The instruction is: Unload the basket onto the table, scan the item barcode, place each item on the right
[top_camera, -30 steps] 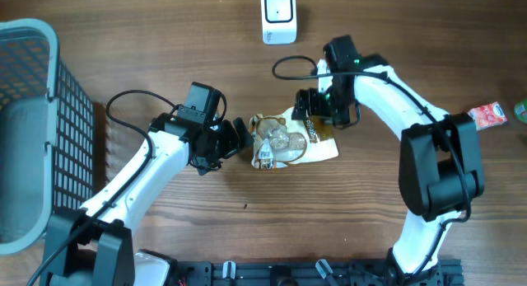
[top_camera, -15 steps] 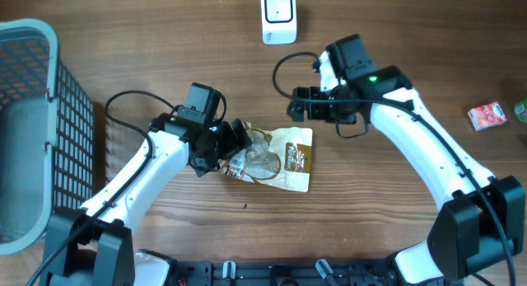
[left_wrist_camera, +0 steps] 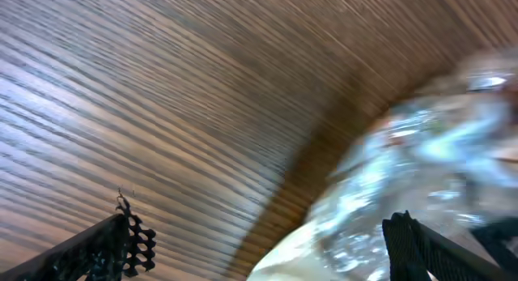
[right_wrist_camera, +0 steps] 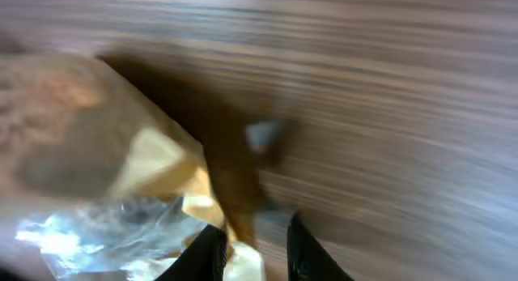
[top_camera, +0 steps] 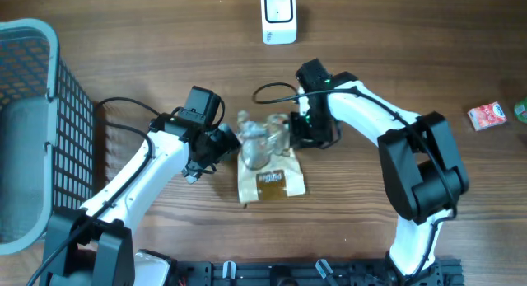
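The snack pouch is found at the table's middle. Its far edge is pinched by the right gripper; the left gripper is spread wide open just beside it.

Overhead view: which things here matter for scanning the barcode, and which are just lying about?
Part of the job: snack pouch; white scanner.
Just lying about: grey basket; red packet.
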Controlling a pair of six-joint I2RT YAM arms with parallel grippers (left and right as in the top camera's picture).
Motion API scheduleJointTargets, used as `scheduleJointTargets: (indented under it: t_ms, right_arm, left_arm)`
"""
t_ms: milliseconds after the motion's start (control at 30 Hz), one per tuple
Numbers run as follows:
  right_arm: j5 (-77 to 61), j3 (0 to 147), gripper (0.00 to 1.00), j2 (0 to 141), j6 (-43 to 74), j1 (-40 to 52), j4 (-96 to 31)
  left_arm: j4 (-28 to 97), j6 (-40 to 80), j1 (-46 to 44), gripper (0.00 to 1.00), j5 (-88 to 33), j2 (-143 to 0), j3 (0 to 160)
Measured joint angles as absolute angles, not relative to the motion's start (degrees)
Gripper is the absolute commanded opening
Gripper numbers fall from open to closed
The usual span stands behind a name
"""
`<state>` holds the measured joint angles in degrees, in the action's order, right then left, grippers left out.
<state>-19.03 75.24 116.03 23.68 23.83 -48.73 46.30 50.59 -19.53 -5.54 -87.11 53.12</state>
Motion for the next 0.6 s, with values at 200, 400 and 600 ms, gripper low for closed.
scheduleJointTargets:
  t_ms: [200,400,600]
  right_arm:
    - [-16.4,75.2,0.39,108.3,24.4,21.0,-49.6]
    - [-24.4,75.2,0.22,106.7,24.8,21.1,-42.3]
    - [-25.7,75.2,0.13,108.7,27.4,21.6,-40.0]
  left_arm:
    - [43.6,51.0,-19.5,0.64,-6.3,-87.1,53.1]
    - [41.0,52.0,-24.9,0.04,-12.3,-87.1,52.9]
    - [32.9,56.4,-32.4,0.04,-13.5,-88.0,52.4]
